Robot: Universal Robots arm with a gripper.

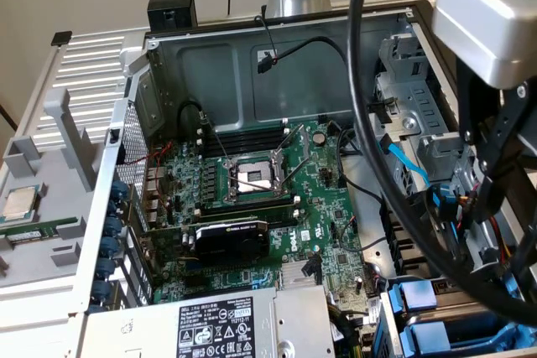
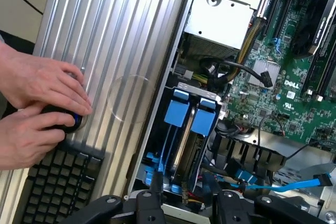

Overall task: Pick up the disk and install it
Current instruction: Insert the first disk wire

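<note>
Two bright blue disk carriers (image 2: 178,111) (image 2: 203,119) stand edge-on, side by side, in the drive bay of the open computer case (image 1: 252,64). A strip of silver disk metal (image 2: 184,148) shows between them. In the exterior view the same blue carrier ends (image 1: 417,297) sit at the case's lower right. My gripper (image 2: 186,208) hovers just over this bay, its black fingers (image 2: 148,203) apart with only bay wiring between them. In the exterior view the gripper's black body (image 1: 493,136) hangs at the right, behind thick black cables (image 1: 369,123).
A person's hands (image 2: 37,103) rest on a mouse beside a black keyboard (image 2: 58,182) on the ribbed metal tabletop (image 2: 110,51). The motherboard (image 1: 319,199), graphics card (image 1: 231,236) and power supply (image 1: 226,324) lie inside the case. A processor chip (image 1: 21,201) and green memory stick (image 1: 38,230) lie on the grey tray.
</note>
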